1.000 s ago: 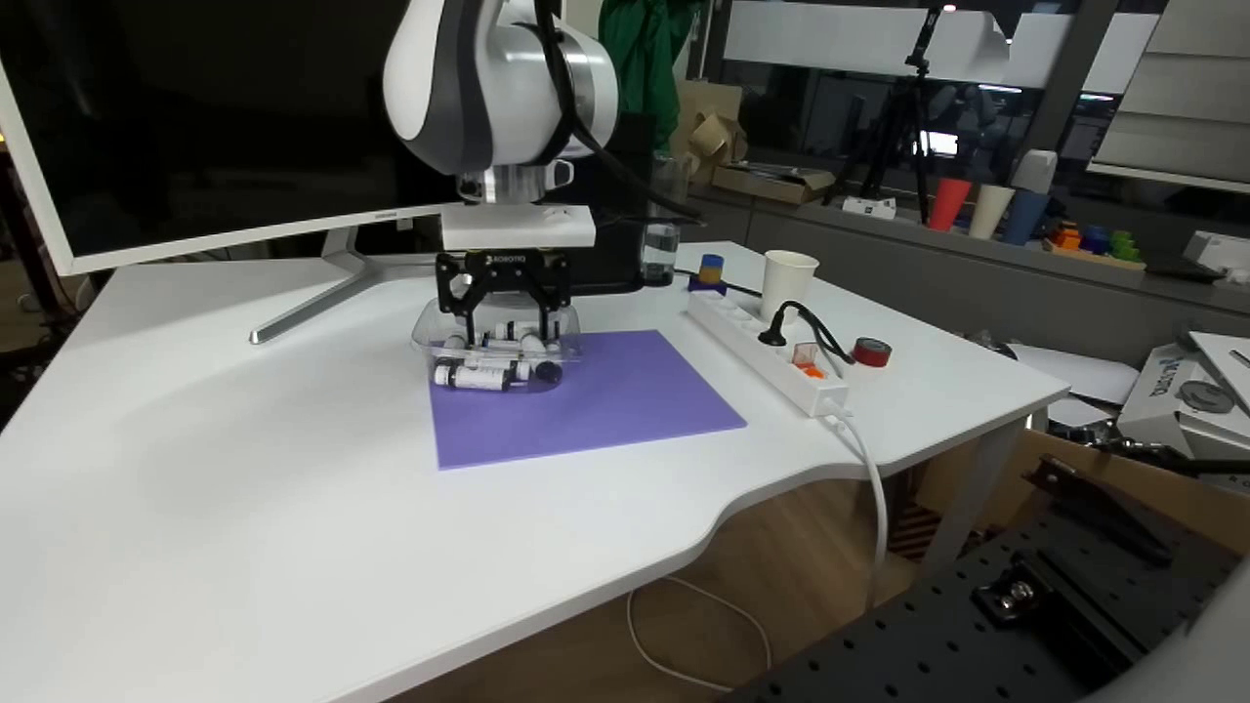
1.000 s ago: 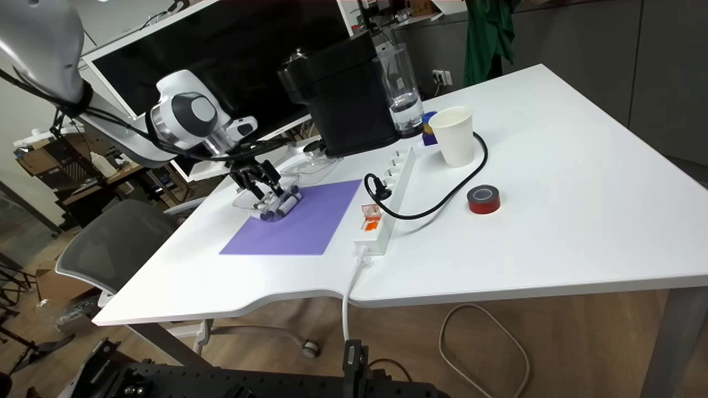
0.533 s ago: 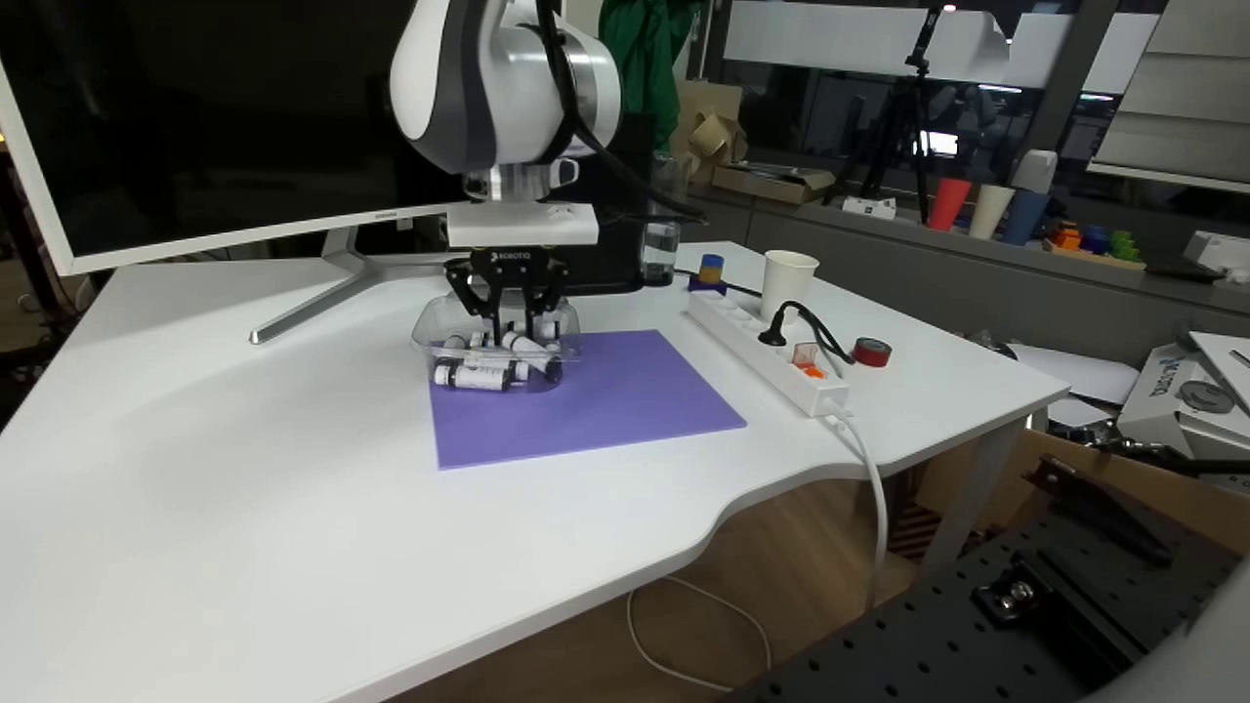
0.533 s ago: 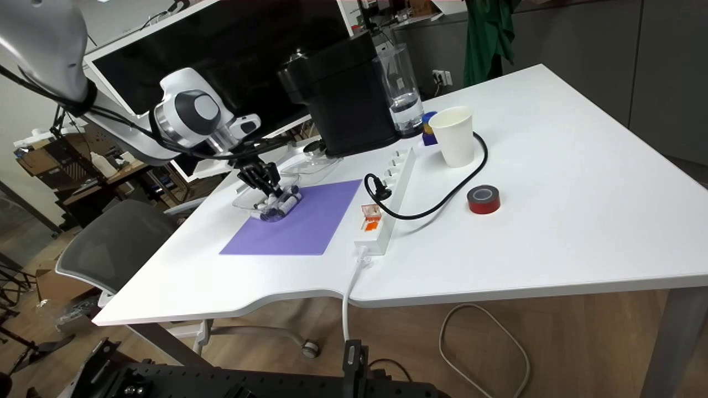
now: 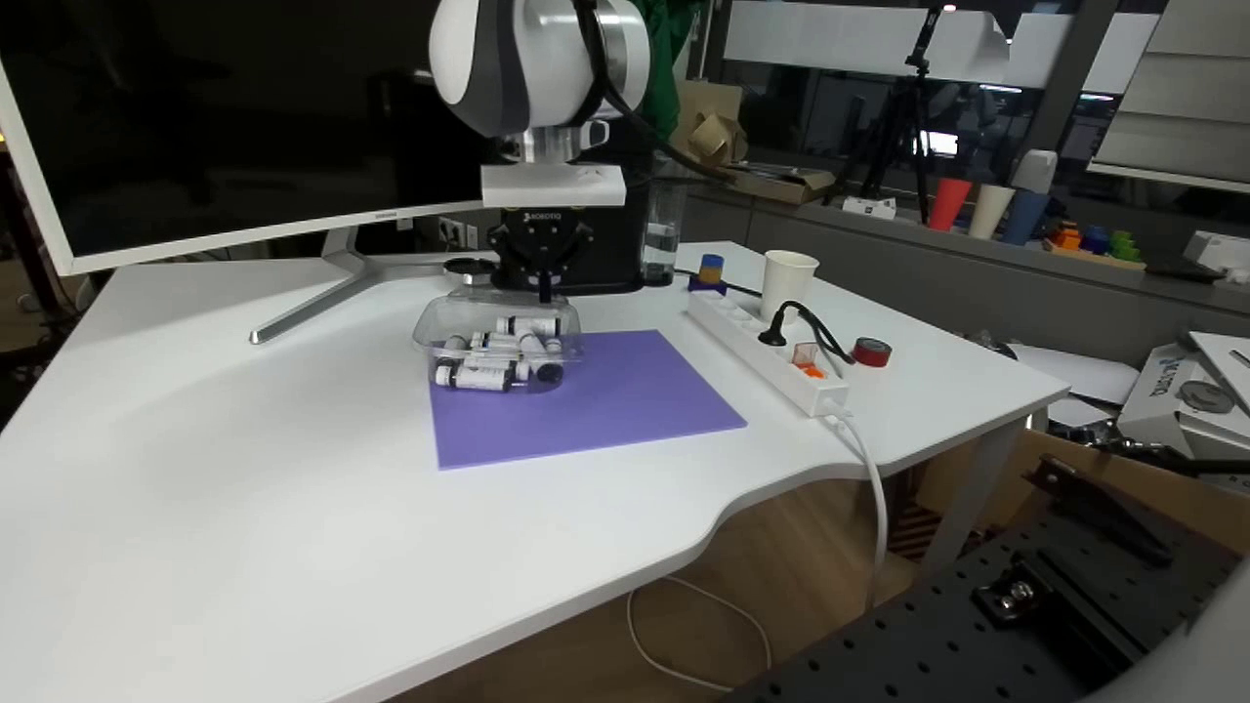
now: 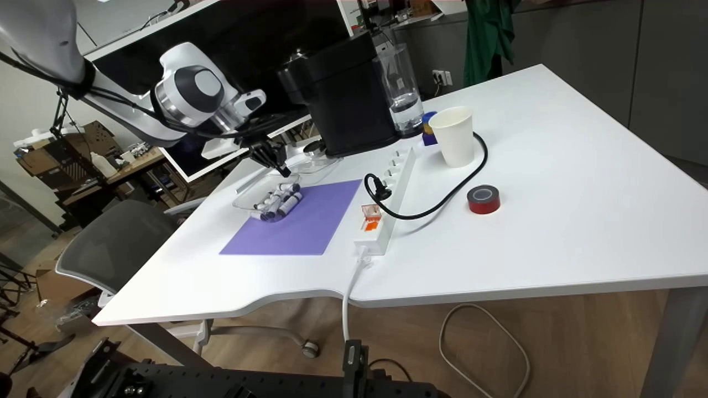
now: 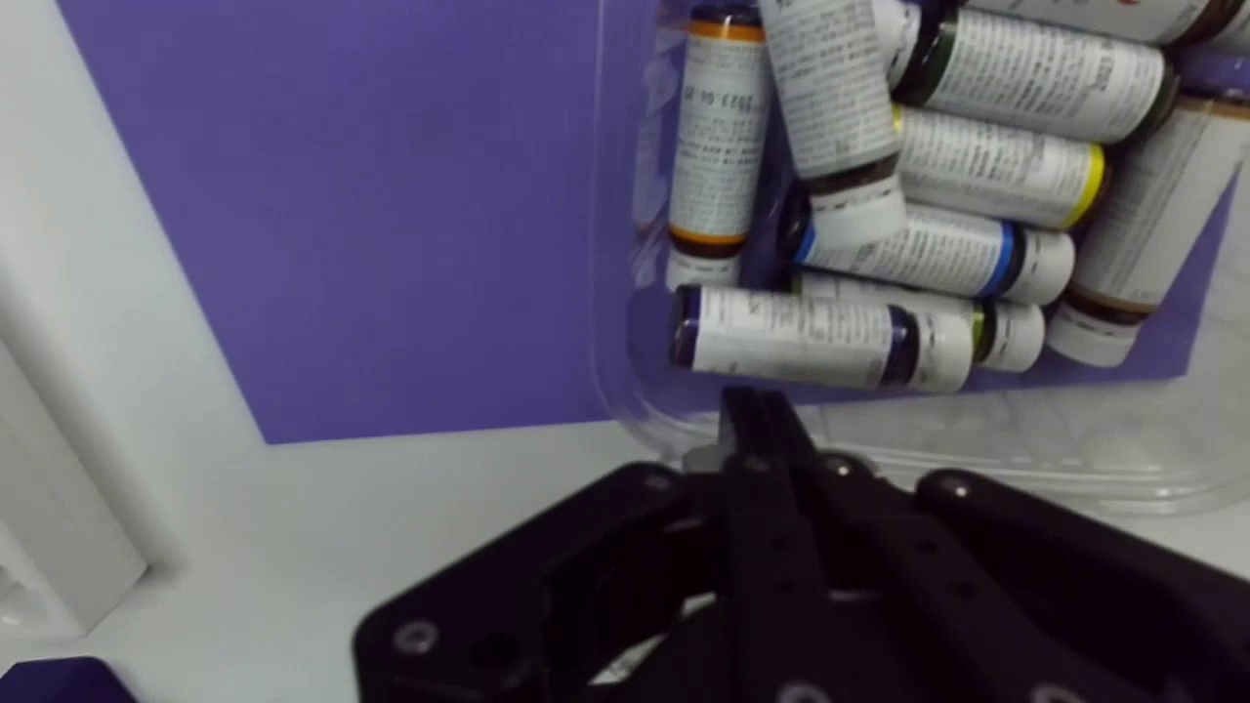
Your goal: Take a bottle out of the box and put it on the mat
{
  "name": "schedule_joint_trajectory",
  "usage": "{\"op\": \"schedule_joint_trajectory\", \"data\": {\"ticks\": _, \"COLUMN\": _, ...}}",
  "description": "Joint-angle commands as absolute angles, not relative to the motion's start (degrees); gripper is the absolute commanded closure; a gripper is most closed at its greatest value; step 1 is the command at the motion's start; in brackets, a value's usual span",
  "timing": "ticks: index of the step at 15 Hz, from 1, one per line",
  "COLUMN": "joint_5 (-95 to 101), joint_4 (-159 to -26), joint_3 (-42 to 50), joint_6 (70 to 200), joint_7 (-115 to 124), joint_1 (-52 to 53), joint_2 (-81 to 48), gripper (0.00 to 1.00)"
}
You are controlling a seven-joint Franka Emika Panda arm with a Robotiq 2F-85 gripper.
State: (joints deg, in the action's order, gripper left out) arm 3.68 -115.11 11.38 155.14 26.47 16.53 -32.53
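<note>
Zero held: end effector (image 7: 754,402) clenched on nothing, by the rim of the clear plastic tray (image 7: 1035,444). Nearest white-capped bottle (image 7: 793,337) lies inside, just beyond it in wrist view, long axis roughly along the closing line; likely needs a quarter turn first. Purple mat (image 7: 391,215) under part of tray.

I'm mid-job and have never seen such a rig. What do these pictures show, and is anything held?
The machine is one robot arm ending in a black gripper. Both exterior views look across the white desk from outside; the wrist view sits on the arm and looks down past the gripper. On the desk lie a purple mat and, partly over it, a clear box of small labelled bottles; nearby are a power strip, a white cup and a roll of tape. The gripper is shut and holds nothing.
</note>
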Motion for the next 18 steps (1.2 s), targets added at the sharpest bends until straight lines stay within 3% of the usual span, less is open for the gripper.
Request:
{"op": "schedule_joint_trajectory", "data": {"ticks": 1, "joint_5": 5.68, "joint_4": -115.97, "joint_3": 13.45, "joint_6": 152.70, "joint_7": 29.94, "joint_1": 17.40, "joint_2": -29.64, "gripper": 1.00}}
{"op": "schedule_joint_trajectory", "data": {"ticks": 5, "joint_5": 5.32, "joint_4": -115.98, "joint_3": 11.89, "joint_6": 150.28, "joint_7": 28.81, "joint_1": 16.14, "joint_2": -28.88, "gripper": 1.00}}
{"op": "schedule_joint_trajectory", "data": {"ticks": 6, "joint_5": 5.10, "joint_4": -116.00, "joint_3": 11.23, "joint_6": 149.50, "joint_7": 28.27, "joint_1": 15.89, "joint_2": -28.69, "gripper": 0.74}}
{"op": "schedule_joint_trajectory", "data": {"ticks": 8, "joint_5": 4.42, "joint_4": -116.38, "joint_3": 9.55, "joint_6": 148.81, "joint_7": 26.93, "joint_1": 15.20, "joint_2": -28.35, "gripper": 0.69}}
{"op": "schedule_joint_trajectory", "data": {"ticks": 18, "joint_5": 0.87, "joint_4": -118.58, "joint_3": 2.71, "joint_6": 147.52, "joint_7": 21.94, "joint_1": 11.93, "joint_2": -28.64, "gripper": 0.02}}
